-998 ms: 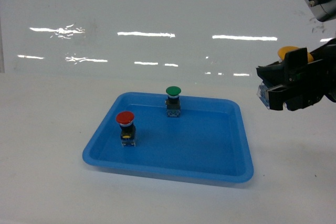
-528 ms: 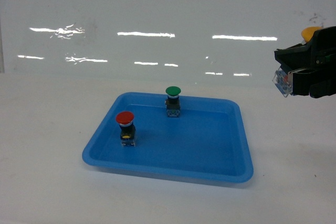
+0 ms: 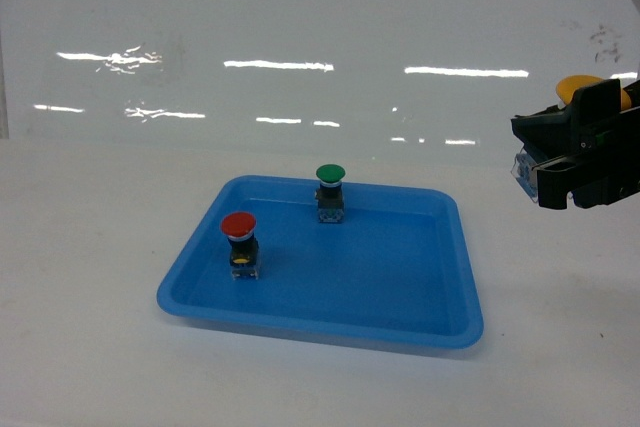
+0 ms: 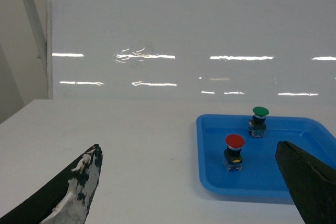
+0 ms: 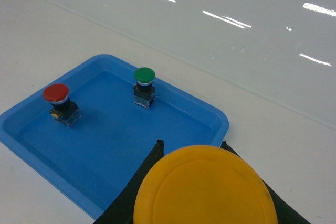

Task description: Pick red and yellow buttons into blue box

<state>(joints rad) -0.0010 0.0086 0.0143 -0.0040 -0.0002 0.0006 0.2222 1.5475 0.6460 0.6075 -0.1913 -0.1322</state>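
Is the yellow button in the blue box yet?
No. The right hand holds the yellow button in the air, beside the box.

The right pincer (image 3: 545, 169) is cut off by the head view's right edge, and most of the yellow button (image 3: 582, 88) is hidden behind its fingers. In the right wrist view the yellow cap (image 5: 205, 186) is cropped at the bottom edge and its body is hidden beneath it. Only the two finger tips of the left pincer (image 4: 194, 182) are seen, both cropped by the frame.

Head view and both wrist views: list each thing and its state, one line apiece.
Red button: upright in the tray, free.
Green button: upright in the tray near its far wall.
Yellow button: held in the air, right of the tray.
Blue tray: flat on the table.
Right gripper: shut on the yellow button.
Left gripper: open, empty.
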